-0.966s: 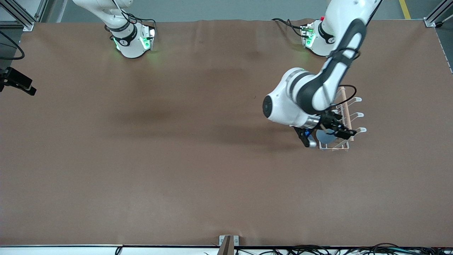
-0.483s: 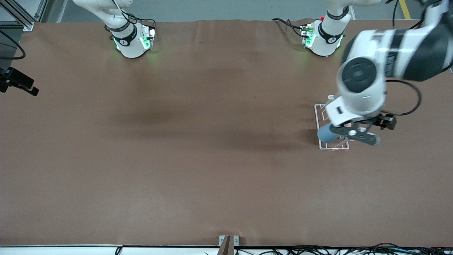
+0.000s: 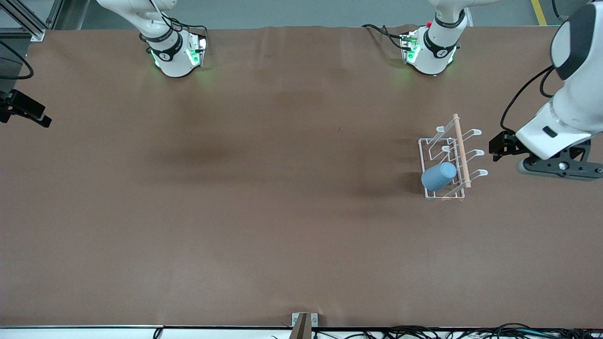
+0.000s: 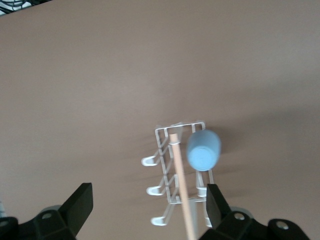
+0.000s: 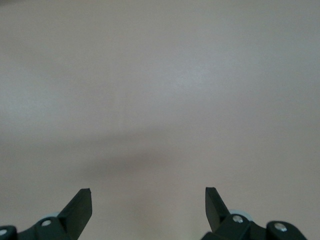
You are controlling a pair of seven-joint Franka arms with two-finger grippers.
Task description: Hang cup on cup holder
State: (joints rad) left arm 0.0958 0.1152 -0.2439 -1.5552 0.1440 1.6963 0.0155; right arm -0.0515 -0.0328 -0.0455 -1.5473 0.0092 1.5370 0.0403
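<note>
While the cup (image 3: 439,176) hangs tilted on a prong at the cup holder (image 3: 450,160) corner nearest the front camera, the left gripper (image 4: 149,207), fingers spread wide and holding nothing, hovers over bare table at the rack's three o'clock in the front view. Waiting, the right gripper (image 5: 148,202) is likewise spread over bare tabletop.

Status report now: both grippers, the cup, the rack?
Left gripper open, empty, above the table beside the cup holder. Right gripper open, waiting. Cup hung on a prong. Nothing in the way.
</note>
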